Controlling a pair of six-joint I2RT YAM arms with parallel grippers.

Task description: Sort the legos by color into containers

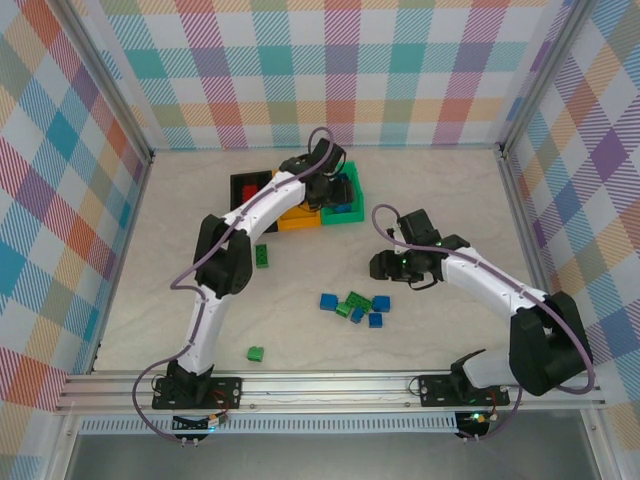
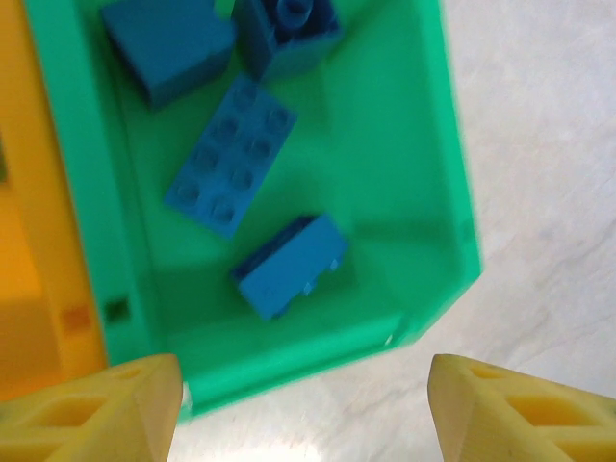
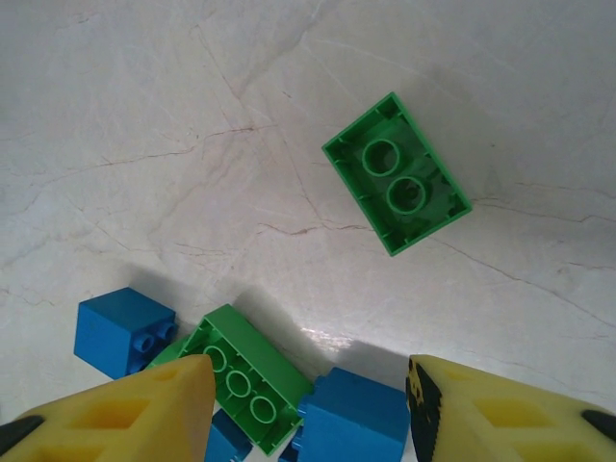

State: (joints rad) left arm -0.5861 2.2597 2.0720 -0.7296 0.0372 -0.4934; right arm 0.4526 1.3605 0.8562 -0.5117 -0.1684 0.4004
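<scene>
Legos, blue and green, lie clustered on the surface near the middle, under the right arm, whose jaws are spread and empty. Four blue bricks sit in the green bin at the far side, below the left arm, jaws likewise spread, holding nothing.

Pastel plaid walls stand at nine, twelve and three o'clock around a pale, evenly lit marbled tabletop.
</scene>
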